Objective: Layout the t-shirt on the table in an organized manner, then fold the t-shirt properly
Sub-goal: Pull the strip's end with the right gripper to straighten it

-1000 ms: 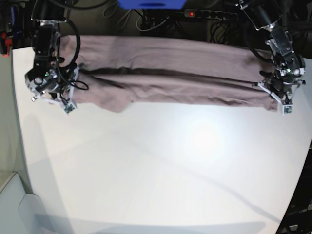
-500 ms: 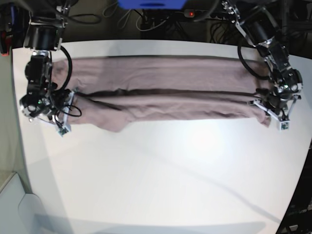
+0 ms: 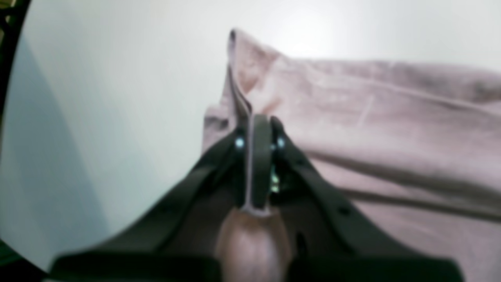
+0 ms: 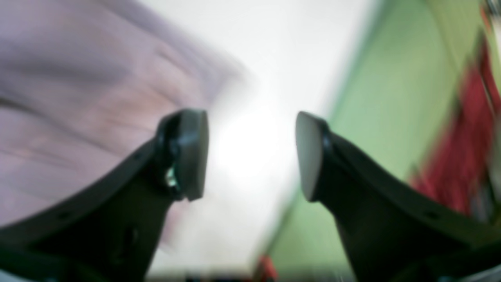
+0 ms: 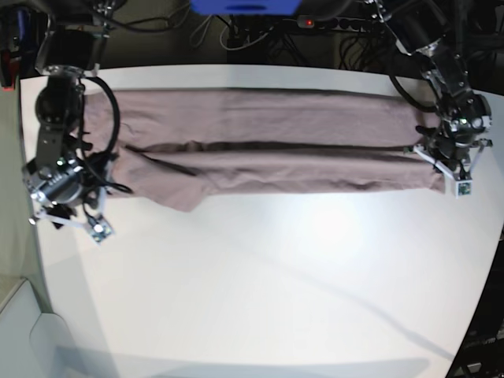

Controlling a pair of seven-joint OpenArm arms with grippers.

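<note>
The dusty-pink t-shirt (image 5: pixel 268 146) lies as a long folded band across the far part of the white table (image 5: pixel 276 276), with one sleeve lobe (image 5: pixel 185 197) sticking out toward the front. My left gripper (image 5: pixel 445 169) is at the band's right end, shut on a pinched fold of cloth (image 3: pixel 250 113); the left wrist view shows my left gripper (image 3: pixel 256 133) with its fingers tight together. My right gripper (image 5: pixel 63 213) hangs off the band's left end, near the table's left edge. In the right wrist view my right gripper (image 4: pixel 250 152) is open and holds nothing, with the t-shirt (image 4: pixel 78 98) blurred to one side.
Beyond the table's far edge are a blue object (image 5: pixel 244 6), a power strip (image 5: pixel 339 22) and cables. The table's left edge (image 5: pixel 27 236) runs close by the right gripper, with green floor (image 4: pixel 391 98) past it. Bare white tabletop fills the front.
The shirt was drawn forward onto the table and now lies flatter. My right gripper has opened, let go of the left end and moved forward and left. The left gripper stays shut on cloth.
</note>
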